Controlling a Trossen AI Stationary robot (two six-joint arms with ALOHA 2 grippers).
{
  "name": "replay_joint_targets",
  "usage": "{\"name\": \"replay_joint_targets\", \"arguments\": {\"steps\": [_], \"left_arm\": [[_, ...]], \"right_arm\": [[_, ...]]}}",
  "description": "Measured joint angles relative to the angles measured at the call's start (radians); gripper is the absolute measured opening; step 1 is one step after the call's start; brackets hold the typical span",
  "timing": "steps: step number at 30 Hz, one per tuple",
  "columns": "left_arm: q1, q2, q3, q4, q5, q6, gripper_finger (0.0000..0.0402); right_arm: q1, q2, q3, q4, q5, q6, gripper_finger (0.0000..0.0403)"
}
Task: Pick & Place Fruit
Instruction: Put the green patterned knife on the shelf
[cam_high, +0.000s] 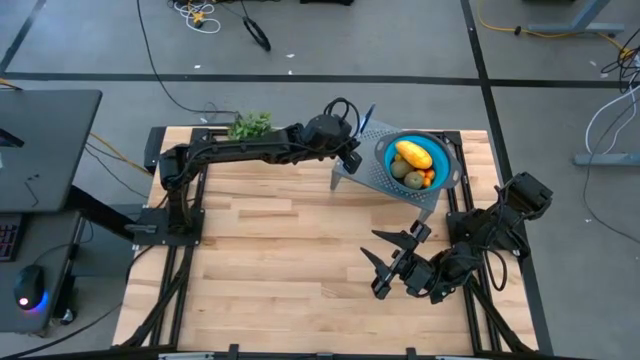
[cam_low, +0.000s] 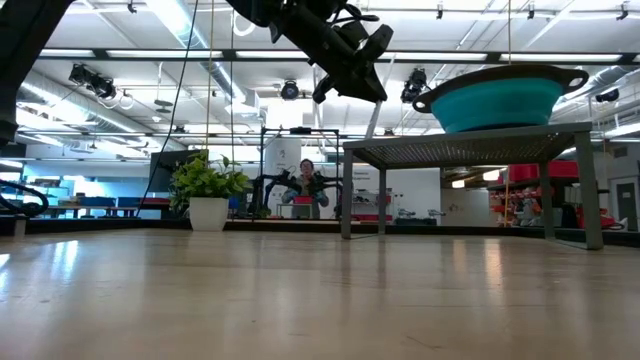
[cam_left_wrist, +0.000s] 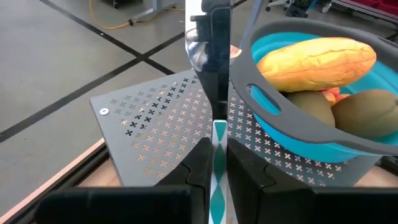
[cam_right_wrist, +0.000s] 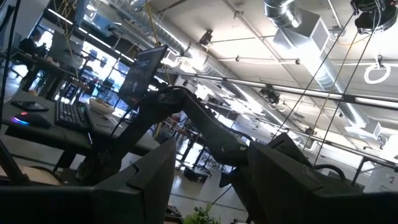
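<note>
**Knife Clamped Beside the Bowl**

My left pincer (cam_left_wrist: 214, 171) was clenched on the knife (cam_left_wrist: 208, 59) above the perforated stand (cam_high: 385, 178). The fruit (cam_high: 414, 154) sat in the teal bowl (cam_high: 450, 165) near the desk's far right corner. My right pincer (cam_high: 390, 260) waited, fingers spread, toward the near right.

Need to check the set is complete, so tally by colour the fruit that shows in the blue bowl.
Yellow oblong fruit: 1
Olive-brown ovals: 2
Orange-red pieces: at least 3
Total: at least 6 showing
</note>
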Motion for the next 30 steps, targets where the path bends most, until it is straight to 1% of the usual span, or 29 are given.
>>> {"name": "replay_joint_targets", "arguments": {"steps": [6, 11, 15, 18, 20, 22, 24, 25, 30], "left_arm": [[0.001, 0.0, 0.0, 0.006, -0.008, 0.033, 0.0047], [0.009, 0.0, 0.0, -0.02, 0.028, -0.004, 0.0039], [0.01, 0.0, 0.001, -0.04, 0.014, -0.005, 0.0039], [0.002, 0.019, 0.001, -0.007, -0.007, 0.002, 0.0046], [0.0, 0.028, -0.003, -0.02, -0.008, 0.0, 0.0048], [-0.006, 0.056, 0.001, 0.03, -0.005, -0.002, 0.0047], [-0.005, 0.066, -0.004, 0.0, -0.008, -0.003, 0.0043], [-0.005, 0.076, -0.002, 0.033, -0.012, -0.005, 0.004], [0.008, 0.081, 0.0, 0.045, -0.007, -0.036, 0.004]], "right_arm": [[0.0, 0.0, 0.0, 0.0, 0.0, 0.0, 0.0213], [0.0, 0.0, 0.0, 0.0, 0.0, 0.0, 0.0212], [0.0, 0.0, 0.0, 0.0, 0.0, 0.0, 0.0212], [0.0, 0.0, 0.0, 0.0, 0.0, 0.0, 0.0212], [0.0, 0.0, 0.0, 0.0, -0.001, 0.0, 0.0212], [0.0, 0.0, 0.0, 0.0, -0.001, 0.0, 0.0212], [0.0, 0.0, 0.0, 0.0, -0.005, 0.001, 0.0212], [0.0, 0.0, 0.0, 0.0, -0.001, 0.001, 0.0212], [0.0, 0.001, 0.001, -0.001, 0.026, -0.006, 0.0212]]}}
